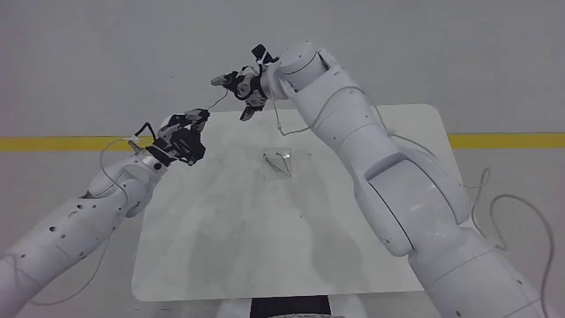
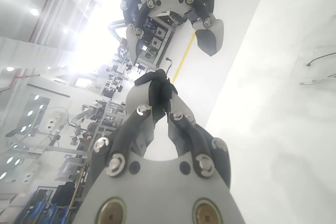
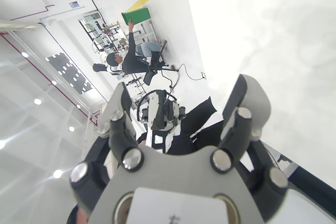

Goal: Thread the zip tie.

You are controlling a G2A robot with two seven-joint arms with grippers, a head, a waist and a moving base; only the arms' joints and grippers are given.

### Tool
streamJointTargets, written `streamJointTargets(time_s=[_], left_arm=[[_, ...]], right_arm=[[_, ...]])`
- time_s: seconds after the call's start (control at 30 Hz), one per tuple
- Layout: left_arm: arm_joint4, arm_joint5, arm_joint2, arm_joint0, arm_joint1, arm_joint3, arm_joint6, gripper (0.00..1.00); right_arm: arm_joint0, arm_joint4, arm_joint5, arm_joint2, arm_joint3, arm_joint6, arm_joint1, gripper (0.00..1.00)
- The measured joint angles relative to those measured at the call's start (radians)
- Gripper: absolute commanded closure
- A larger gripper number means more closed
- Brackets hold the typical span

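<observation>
Pinching the zip tie point(image 2: 170, 66) tight, my left hand point(image 2: 158, 79) is at ten o'clock of the desk point(image 1: 353, 256). My right hand point(image 3: 182, 88) is at eleven o'clock, wide open, near the tie's free end.

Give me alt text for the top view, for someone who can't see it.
Above a white table's far edge, the left gripper is shut on a thin zip tie, its free end pointing toward the open right gripper close by. What look like spare ties lie on the table.
</observation>
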Motion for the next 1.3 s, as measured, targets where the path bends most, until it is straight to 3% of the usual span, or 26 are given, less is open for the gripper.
streamJointTargets(time_s=[0.13, 0.23, 0.37, 0.47, 0.63, 1.0, 1.03, 1.1, 1.17, 1.3], left_arm=[[-0.043, -0.023, -0.025, 0.019, 0.000, -0.009, 0.023, 1.00], [-0.145, -0.070, -0.052, 0.040, 0.000, -0.017, 0.058, 1.00], [-0.389, -0.226, -0.096, 0.074, -0.001, -0.010, 0.139, 1.00], [-0.500, -0.331, -0.121, 0.092, -0.001, 0.007, 0.184, 1.00], [-0.563, -0.436, -0.147, 0.113, -0.002, 0.026, 0.206, 1.00], [-0.604, -0.458, -0.152, 0.118, -0.005, 0.034, 0.187, 1.00], [-0.629, -0.475, -0.156, 0.119, -0.007, 0.040, 0.176, 1.00], [-0.742, -0.548, -0.168, 0.130, -0.012, 0.055, 0.153, 1.00], [-0.864, -0.595, -0.176, 0.139, -0.012, 0.050, 0.113, 1.00], [-1.041, -0.574, -0.178, 0.162, 0.002, -0.003, 0.042, 1.00]], right_arm=[[0.001, -0.001, 0.000, 0.007, -0.004, -0.028, 0.011, 0.00], [-0.012, 0.001, -0.014, 0.017, -0.034, -0.045, 0.026, 0.00], [-0.054, 0.033, -0.095, 0.054, -0.064, -0.002, 0.064, 0.00], [-0.076, 0.047, -0.126, 0.080, -0.083, 0.027, 0.094, 0.00], [-0.095, 0.058, -0.145, 0.098, -0.112, 0.055, 0.114, 0.00], [-0.095, 0.057, -0.144, 0.097, -0.111, 0.054, 0.113, 0.00], [-0.097, 0.059, -0.146, 0.098, -0.113, 0.052, 0.114, 0.00], [-0.122, 0.069, -0.166, 0.111, -0.130, 0.040, 0.121, 0.00], [-0.151, 0.109, -0.199, 0.138, -0.148, 0.084, 0.137, 0.00], [-0.196, 0.161, -0.252, 0.176, -0.184, 0.193, 0.163, 0.00]])
